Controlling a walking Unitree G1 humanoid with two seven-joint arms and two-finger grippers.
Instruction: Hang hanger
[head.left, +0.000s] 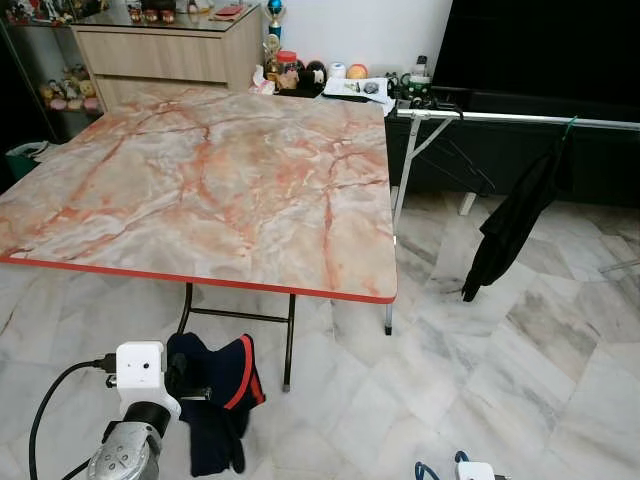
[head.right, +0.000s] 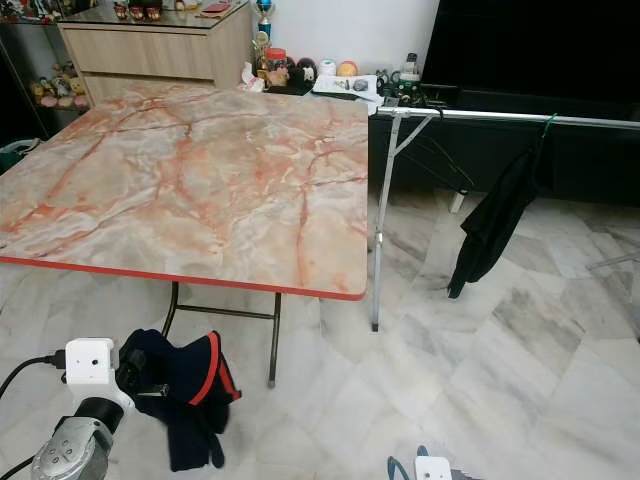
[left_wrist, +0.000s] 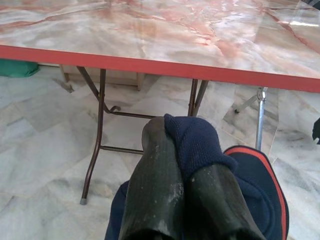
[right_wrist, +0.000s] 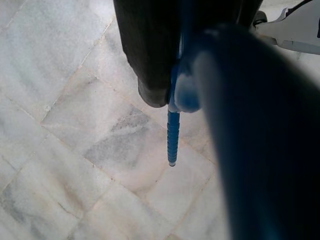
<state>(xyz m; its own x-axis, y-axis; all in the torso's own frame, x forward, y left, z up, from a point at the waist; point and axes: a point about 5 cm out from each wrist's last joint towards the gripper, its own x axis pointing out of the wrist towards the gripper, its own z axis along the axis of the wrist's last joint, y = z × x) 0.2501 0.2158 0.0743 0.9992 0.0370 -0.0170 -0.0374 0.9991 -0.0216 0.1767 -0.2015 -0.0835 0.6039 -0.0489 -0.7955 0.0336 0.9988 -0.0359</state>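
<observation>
Below the marble-patterned table, left end effector pinches navy knit garment.

Blue ribbed plastic hanger, clamped in right hand, above the marble floor, low beside the worktop.

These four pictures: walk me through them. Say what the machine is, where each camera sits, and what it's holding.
It is a walking humanoid robot with two silver arms, each ending in two long black fingers. The two wide pictures come from its head, looking down at a folding table with a pink-veined marble-pattern top; that top is bare. Right of it stands a metal drying rack with a black garment hanging from it.

The other two pictures come from cameras on the wrists. The left gripper is shut on a navy blue garment with red trim. The right gripper is shut on a blue plastic hanger, above the marble floor.
</observation>
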